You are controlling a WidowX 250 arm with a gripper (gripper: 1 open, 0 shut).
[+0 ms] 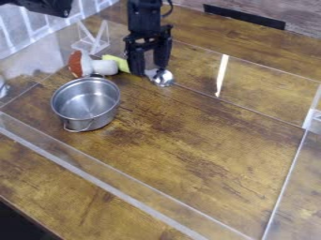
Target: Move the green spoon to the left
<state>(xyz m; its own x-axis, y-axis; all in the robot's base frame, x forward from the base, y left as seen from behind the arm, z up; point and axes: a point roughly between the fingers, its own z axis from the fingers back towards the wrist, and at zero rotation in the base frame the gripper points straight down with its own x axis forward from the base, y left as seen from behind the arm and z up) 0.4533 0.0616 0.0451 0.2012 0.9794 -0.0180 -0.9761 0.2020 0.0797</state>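
Note:
The green spoon point(116, 64) lies on the wooden table at the upper left, its yellow-green handle pointing left and its shiny silver bowl point(162, 78) to the right. My black gripper point(145, 67) points straight down over the spoon's neck. It is open, with one finger on each side of the spoon where handle meets bowl. Part of the handle is hidden behind the left finger point(133, 62). I cannot tell whether the fingertips touch the table.
A round steel pot point(85, 101) stands left of centre, just below the spoon. A red-and-white mushroom-like object point(78, 64) sits against the handle's left end. A clear plastic stand point(90, 38) is behind it. Low clear acrylic walls point(223, 73) frame the wooden surface.

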